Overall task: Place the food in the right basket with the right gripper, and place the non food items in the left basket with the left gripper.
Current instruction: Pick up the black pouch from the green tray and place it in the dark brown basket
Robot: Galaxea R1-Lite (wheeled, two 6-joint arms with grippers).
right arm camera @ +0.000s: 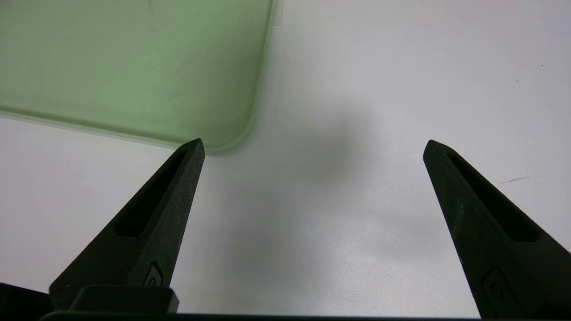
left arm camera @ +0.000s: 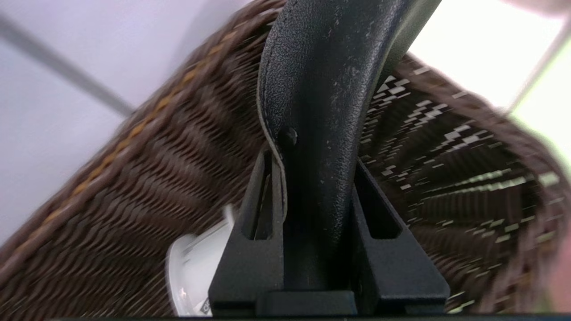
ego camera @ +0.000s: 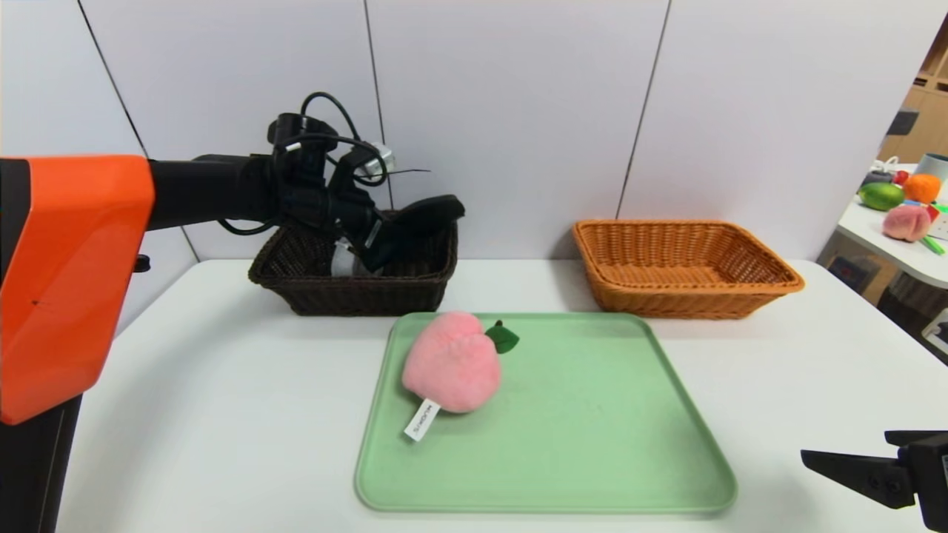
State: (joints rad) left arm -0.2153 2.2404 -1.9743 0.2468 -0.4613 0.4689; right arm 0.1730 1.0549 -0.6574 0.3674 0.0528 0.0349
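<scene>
A white table (ego camera: 222, 385) stands against pale wall panels (ego camera: 511, 111), and off to the right a second white table (ego camera: 900, 248) carries a green fruit (ego camera: 880, 195), an orange one (ego camera: 921, 188) and a pink plush peach (ego camera: 906, 222).

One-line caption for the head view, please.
Left claw holds a black leather item over the dark basket; plush peach waits on the green tray; right claw parked.

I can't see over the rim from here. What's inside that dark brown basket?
A white object lies in the dark basket; what it is cannot be told. The left hand holds a black leather-like item over it, covering most of the bottom.
</scene>
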